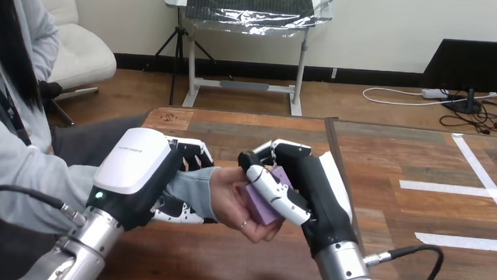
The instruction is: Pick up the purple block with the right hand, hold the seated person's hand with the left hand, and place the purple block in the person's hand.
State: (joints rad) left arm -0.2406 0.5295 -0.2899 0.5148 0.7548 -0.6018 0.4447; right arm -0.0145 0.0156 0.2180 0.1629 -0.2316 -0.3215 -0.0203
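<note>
The purple block (265,204) rests in the palm of the person's hand (233,200), which reaches in from the left over the table's middle. My right hand (308,181) is over that palm from the right, its thumb and fingers curled round the block. My left hand (147,176) is wrapped round the person's wrist at the sleeve cuff, with fingers showing above and below it.
The wooden table (246,130) runs back to a far edge. A second tabletop (424,162) with white tape strips lies to the right across a seam. The person's arm (32,180) crosses the left side.
</note>
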